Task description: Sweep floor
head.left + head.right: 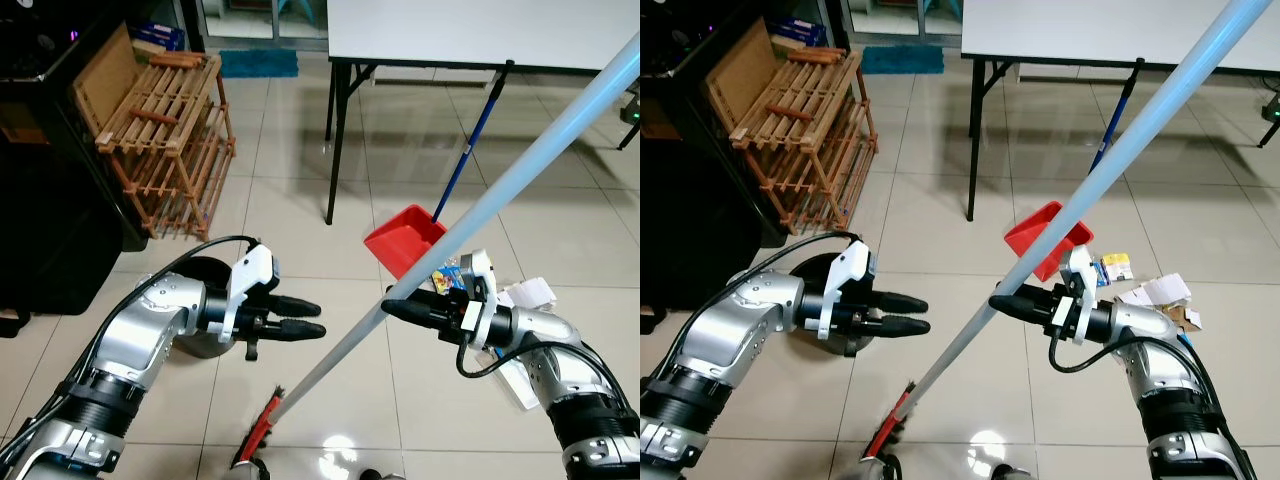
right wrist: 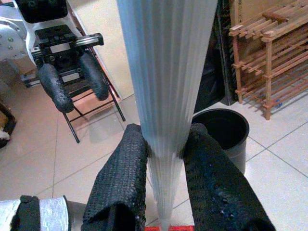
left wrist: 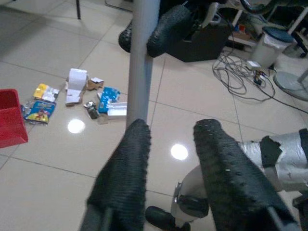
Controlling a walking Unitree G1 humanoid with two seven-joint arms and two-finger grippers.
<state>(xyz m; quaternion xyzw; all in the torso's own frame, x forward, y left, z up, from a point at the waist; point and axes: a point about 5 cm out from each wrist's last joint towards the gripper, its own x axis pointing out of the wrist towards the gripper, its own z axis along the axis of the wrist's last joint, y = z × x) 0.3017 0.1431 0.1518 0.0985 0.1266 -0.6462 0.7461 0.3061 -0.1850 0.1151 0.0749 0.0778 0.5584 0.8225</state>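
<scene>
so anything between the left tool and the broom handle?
Nothing visible. The left tool is open, with bare floor between it and the broom handle, which the right tool is shut on.

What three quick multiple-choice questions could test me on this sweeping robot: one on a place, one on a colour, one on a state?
1. Where does the litter lie?
A. beside the dustpan
B. on the table
C. in the bin

2. What colour is the dustpan?
A. blue
B. red
C. green

3. How is the left gripper?
A. open, holding nothing
B. shut on the broom
C. shut on the dustpan

Answers: 1 A, scraps on the tiles next to it. 2 B, plainly red. 3 A, its fingers are parted short of the broom handle, which the right gripper clamps.
</scene>
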